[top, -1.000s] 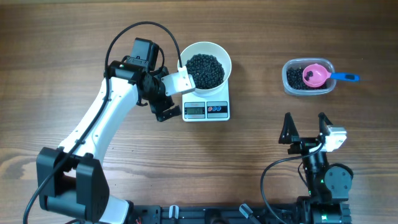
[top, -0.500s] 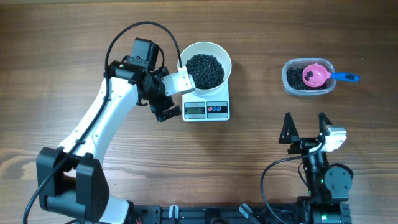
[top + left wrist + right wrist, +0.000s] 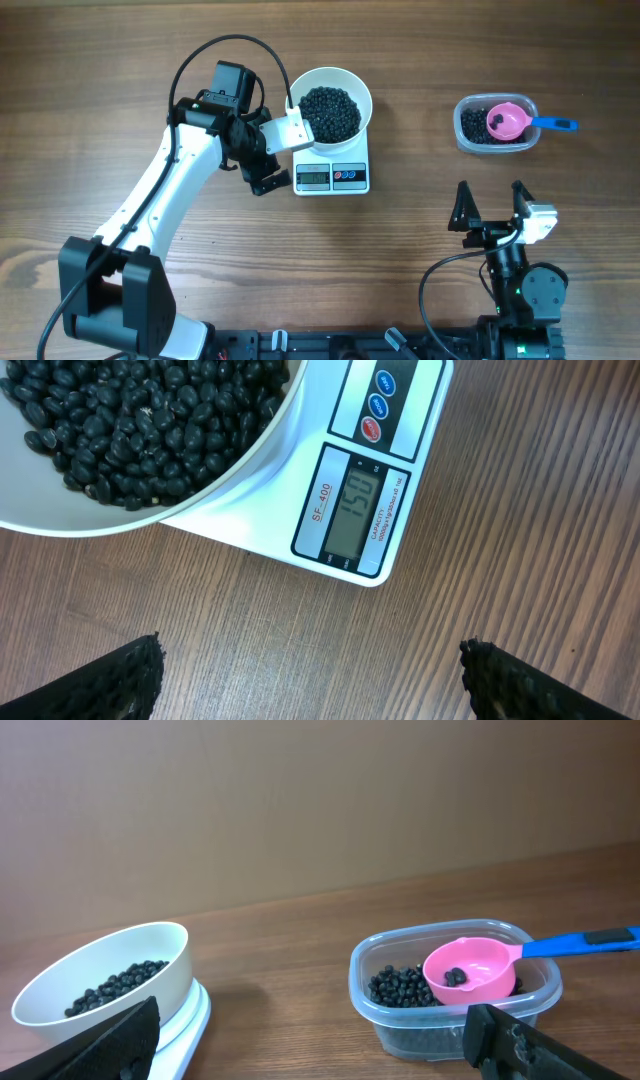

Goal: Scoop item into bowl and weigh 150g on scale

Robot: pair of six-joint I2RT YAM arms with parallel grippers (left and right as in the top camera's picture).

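Overhead, the glossy white round bowl sits on the small white rectangular digital scale near the middle of the brown wooden worktop. It holds a heap of small black beans. The left arm's tool hangs just beside the scale's left edge, jaws spread wide and gripping nothing. From its wrist view, the grey display reads 150.

Well off to the right stands a clear plastic tub with more beans inside. A small pink scoop with a blue handle rests in it, a few beans in its cup. The right arm's tool sits nearer the front edge, apart from the tub, fingers wide apart and empty.
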